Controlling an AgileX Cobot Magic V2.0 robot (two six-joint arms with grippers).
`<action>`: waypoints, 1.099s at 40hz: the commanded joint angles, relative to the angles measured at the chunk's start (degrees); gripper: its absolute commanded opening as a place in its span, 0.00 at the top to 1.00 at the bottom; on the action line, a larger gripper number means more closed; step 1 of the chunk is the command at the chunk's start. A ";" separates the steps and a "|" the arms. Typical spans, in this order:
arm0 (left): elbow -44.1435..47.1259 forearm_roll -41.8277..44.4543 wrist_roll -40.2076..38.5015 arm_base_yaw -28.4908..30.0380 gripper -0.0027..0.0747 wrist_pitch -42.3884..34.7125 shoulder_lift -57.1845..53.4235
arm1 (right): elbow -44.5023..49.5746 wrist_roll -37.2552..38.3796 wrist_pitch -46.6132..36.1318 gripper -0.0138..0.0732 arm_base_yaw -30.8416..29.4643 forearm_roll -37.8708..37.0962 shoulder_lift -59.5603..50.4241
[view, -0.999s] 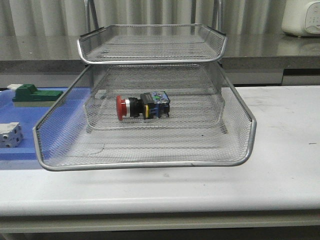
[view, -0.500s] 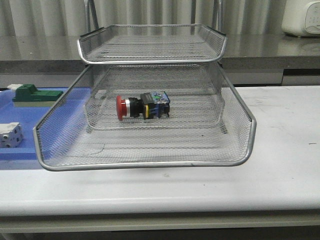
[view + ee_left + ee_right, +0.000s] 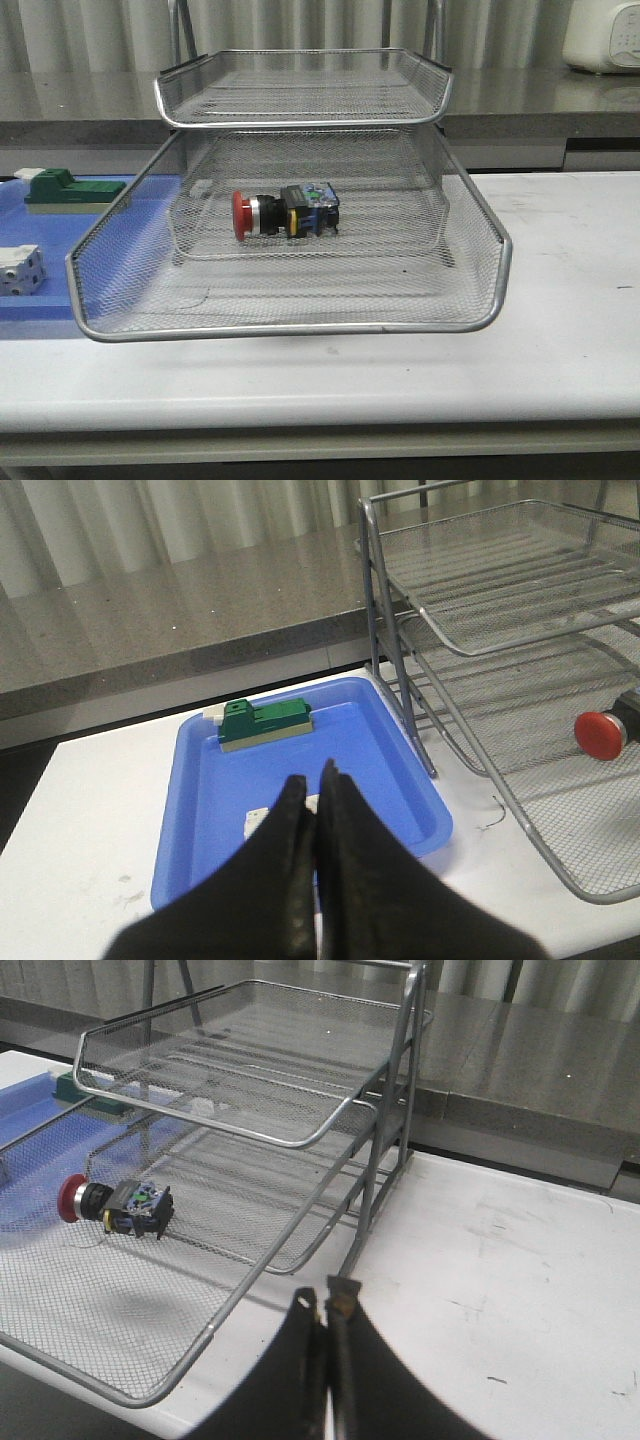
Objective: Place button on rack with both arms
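Observation:
The button (image 3: 285,213) lies on its side on the pulled-out middle tier of the silver wire rack (image 3: 290,325), its red head pointing left. It also shows in the right wrist view as the button (image 3: 115,1205), and only its red head (image 3: 601,734) shows in the left wrist view. My left gripper (image 3: 312,785) is shut and empty above the blue tray, well left of the rack (image 3: 480,640). My right gripper (image 3: 324,1305) is shut and empty over the white table, high and well back from the rack. Neither arm appears in the front view.
A flat blue tray (image 3: 40,305) left of the rack holds a green-and-white block (image 3: 70,188) and a white cube-like block (image 3: 20,268). A grey counter (image 3: 540,95) runs behind the table with a white appliance (image 3: 603,35) on it. The table's front edge (image 3: 320,415) is near.

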 commanded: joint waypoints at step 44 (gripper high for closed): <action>-1.36 -1.15 -0.52 0.14 0.99 -4.76 0.76 | -21.82 -2.79 -0.23 0.91 31.66 2.28 41.10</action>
